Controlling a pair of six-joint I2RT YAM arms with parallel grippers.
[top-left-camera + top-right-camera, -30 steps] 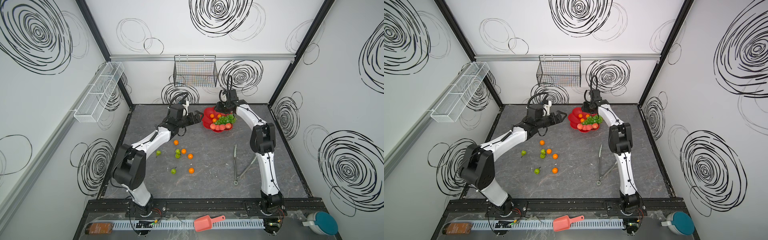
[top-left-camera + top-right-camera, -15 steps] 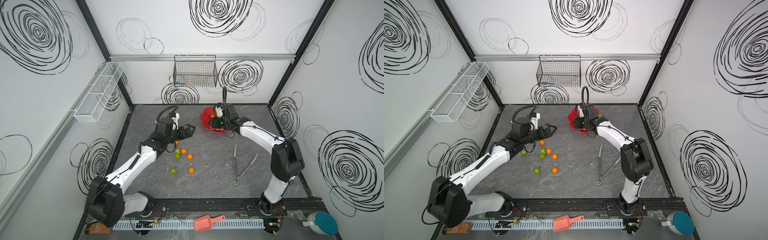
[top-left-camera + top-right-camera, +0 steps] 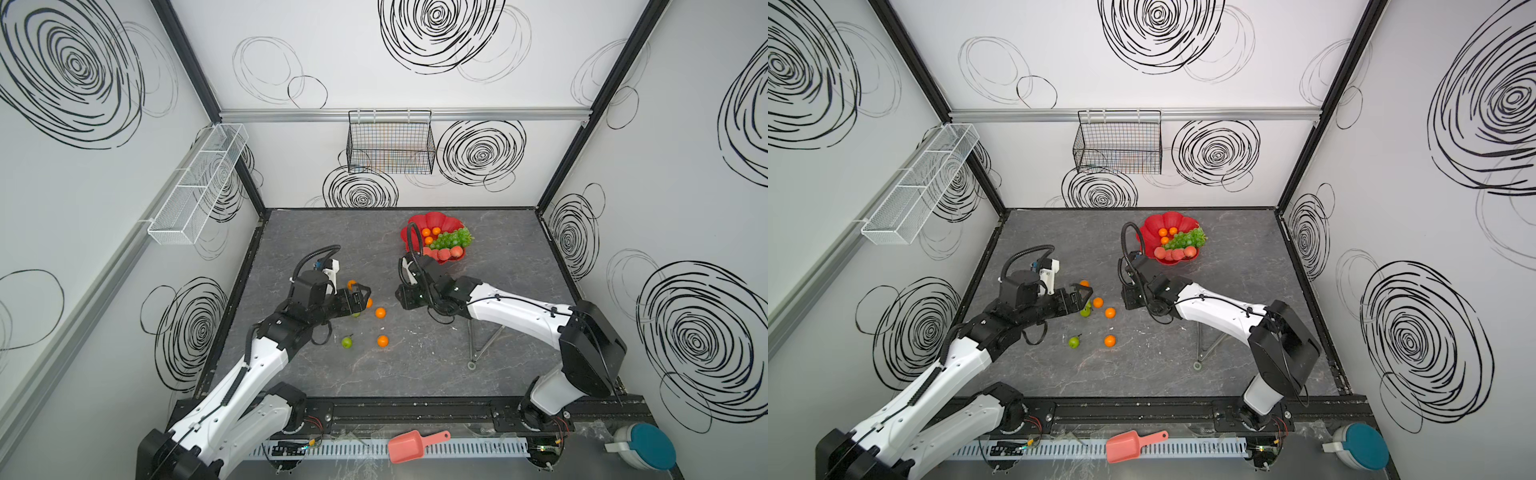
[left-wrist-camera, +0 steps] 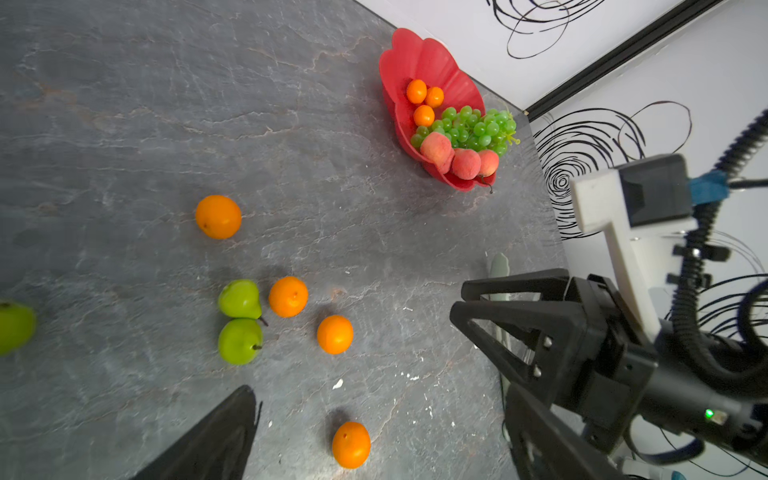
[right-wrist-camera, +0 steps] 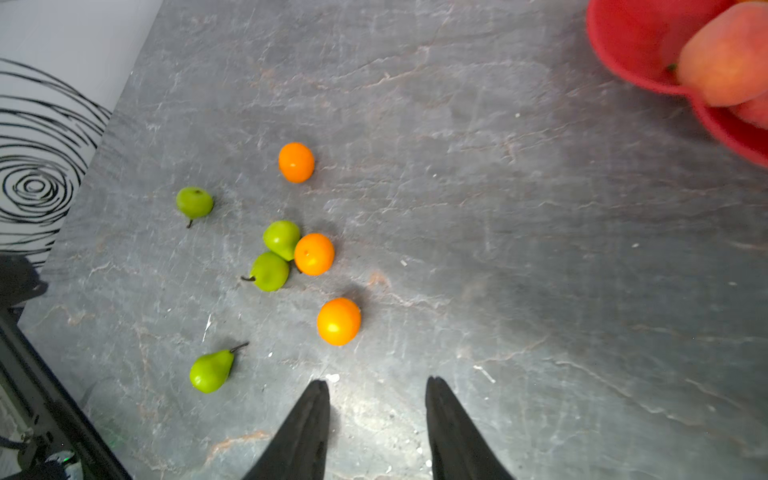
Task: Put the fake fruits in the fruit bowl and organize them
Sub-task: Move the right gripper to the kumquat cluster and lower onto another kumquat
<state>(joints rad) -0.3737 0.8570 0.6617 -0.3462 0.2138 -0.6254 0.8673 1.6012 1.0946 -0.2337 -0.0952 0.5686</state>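
The red fruit bowl (image 3: 432, 218) (image 3: 1169, 218) (image 4: 419, 54) sits at the back of the table and holds three oranges, the green grapes (image 3: 453, 239) and four peaches (image 3: 446, 252). Several oranges (image 3: 380, 312) (image 5: 338, 321) and green pears (image 3: 347, 342) (image 5: 210, 371) lie loose left of centre. My left gripper (image 3: 361, 293) (image 3: 1083, 293) (image 4: 380, 390) hangs open above that cluster, holding nothing. My right gripper (image 3: 401, 297) (image 5: 376, 380) is open and empty just right of the loose fruit, over bare table.
Metal tongs (image 3: 482, 340) lie on the table under the right arm. A pink scoop (image 3: 415, 444) and a teal-lidded container (image 3: 642, 446) sit past the front rail. A wire basket (image 3: 390, 143) hangs on the back wall, a white mesh shelf (image 3: 199, 183) on the left.
Both arms have drawn back from the bowl. The left gripper came forward over the loose fruit; the right gripper left the bowl and dropped to the table's middle.
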